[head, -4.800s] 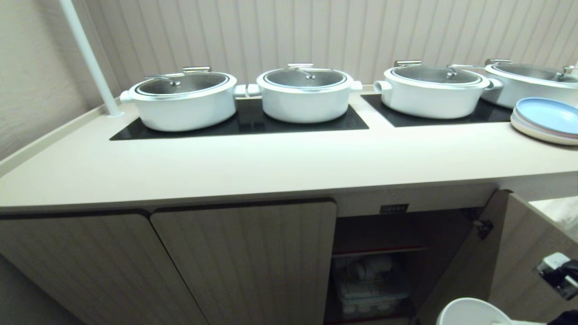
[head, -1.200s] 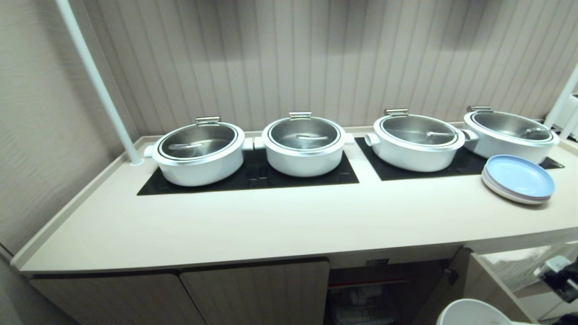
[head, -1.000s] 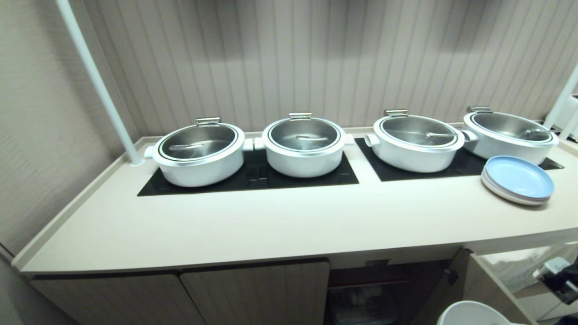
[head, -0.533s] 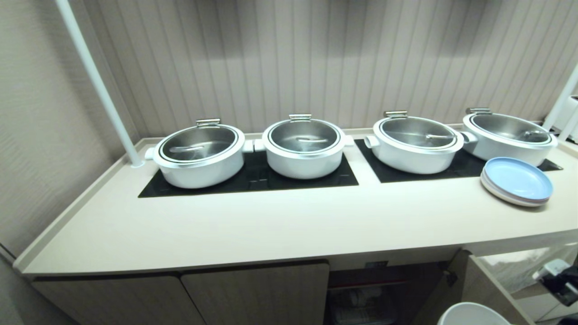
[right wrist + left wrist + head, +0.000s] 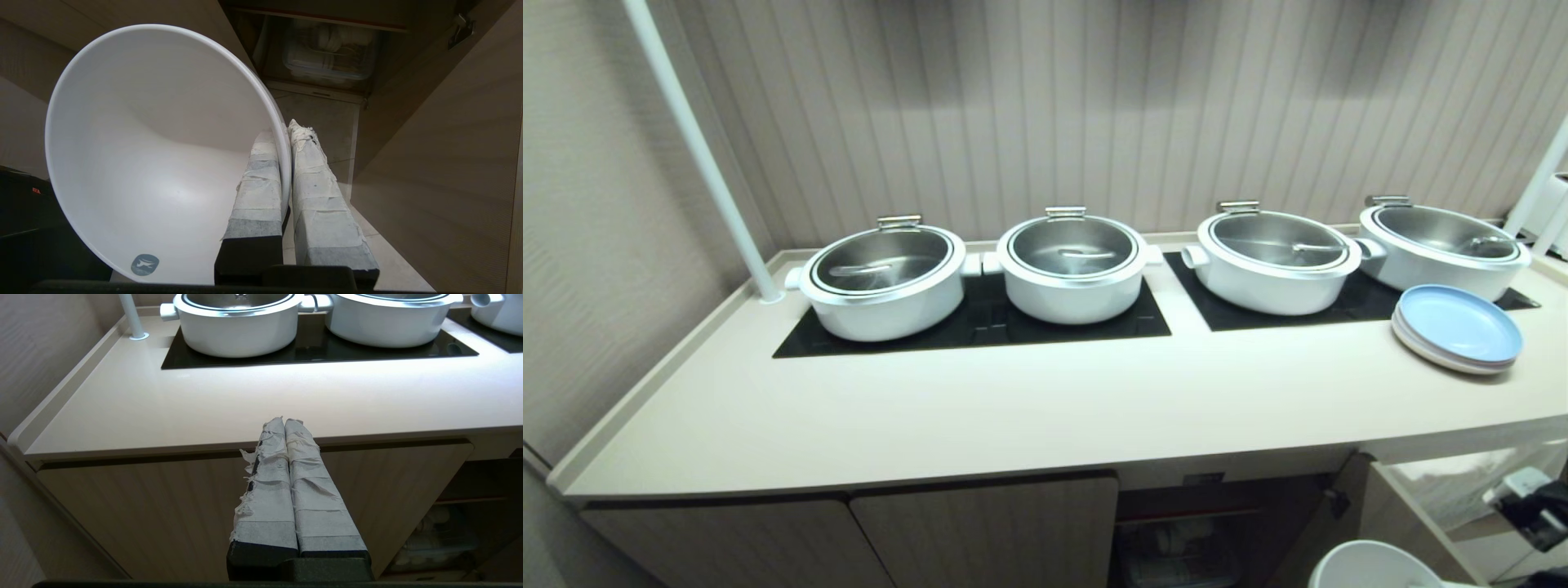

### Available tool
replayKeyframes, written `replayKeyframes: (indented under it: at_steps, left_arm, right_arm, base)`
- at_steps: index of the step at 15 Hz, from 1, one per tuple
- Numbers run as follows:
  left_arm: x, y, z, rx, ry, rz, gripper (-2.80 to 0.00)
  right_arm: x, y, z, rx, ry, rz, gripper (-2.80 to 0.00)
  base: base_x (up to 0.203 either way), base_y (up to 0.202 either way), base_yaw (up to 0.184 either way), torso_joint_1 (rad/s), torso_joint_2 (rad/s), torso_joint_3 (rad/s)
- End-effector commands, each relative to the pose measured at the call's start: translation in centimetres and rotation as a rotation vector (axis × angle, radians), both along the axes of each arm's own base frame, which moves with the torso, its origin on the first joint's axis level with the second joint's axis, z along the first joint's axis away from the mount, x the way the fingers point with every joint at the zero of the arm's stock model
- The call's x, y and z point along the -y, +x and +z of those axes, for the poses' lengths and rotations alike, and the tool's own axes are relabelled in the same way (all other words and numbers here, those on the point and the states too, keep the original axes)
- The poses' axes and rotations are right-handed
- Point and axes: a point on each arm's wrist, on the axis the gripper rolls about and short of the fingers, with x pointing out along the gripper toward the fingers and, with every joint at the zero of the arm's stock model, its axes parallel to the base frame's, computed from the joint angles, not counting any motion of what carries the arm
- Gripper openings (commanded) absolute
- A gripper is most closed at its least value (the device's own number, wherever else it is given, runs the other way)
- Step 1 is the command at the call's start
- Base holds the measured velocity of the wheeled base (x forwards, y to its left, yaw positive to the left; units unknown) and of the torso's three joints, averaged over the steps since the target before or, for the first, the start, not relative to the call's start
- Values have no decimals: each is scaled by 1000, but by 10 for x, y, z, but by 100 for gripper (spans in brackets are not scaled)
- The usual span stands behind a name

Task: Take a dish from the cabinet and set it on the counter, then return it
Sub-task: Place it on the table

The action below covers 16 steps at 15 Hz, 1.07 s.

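The dish (image 5: 155, 155) is a deep white bowl, held on edge below counter height. My right gripper (image 5: 286, 132) is shut on the dish's rim, one finger inside the bowl and one outside. In the head view only the top of the dish (image 5: 1372, 567) shows, at the bottom right. Beyond it the cabinet (image 5: 1217, 523) stands open under its small black label (image 5: 1203, 477), with its door (image 5: 1409, 523) swung out to the right. The cream counter (image 5: 1045, 408) runs above. My left gripper (image 5: 284, 421) is shut and empty, parked before the counter's front edge.
Several white pots with glass lids (image 5: 882, 282) stand on black cooktop panels (image 5: 980, 327) at the back. A stack of pale blue plates (image 5: 1458, 327) lies at the counter's right end. A white pole (image 5: 698, 155) rises at the back left. A clear box of crockery (image 5: 331, 57) sits inside the cabinet.
Since the earliest frame the whole view has shifted as the camera rose, showing more counter and wall. Over the last second the dish has stayed in the right gripper's hold, barely moving.
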Motion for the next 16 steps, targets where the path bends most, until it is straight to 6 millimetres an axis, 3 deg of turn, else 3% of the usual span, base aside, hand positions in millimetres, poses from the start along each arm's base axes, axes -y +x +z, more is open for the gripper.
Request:
replayKeyframes:
  at_steps: [1,8,16]
  left_arm:
    - [0,0,0,1,1,1,-280]
    - [0,0,0,0,-1,0,-280]
    - [0,0,0,0,-1,0,-280]
  right_arm:
    - [-1,2,-1,-12,-2,0,-280]
    - [-8,26,18,10,21,-10,-280]
    - [-6,82,23,-45,13,-109,-280]
  base:
    - [0,0,0,0,0,0]
    - [0,0,0,0,0,0]
    - [0,0,0,0,0,0]
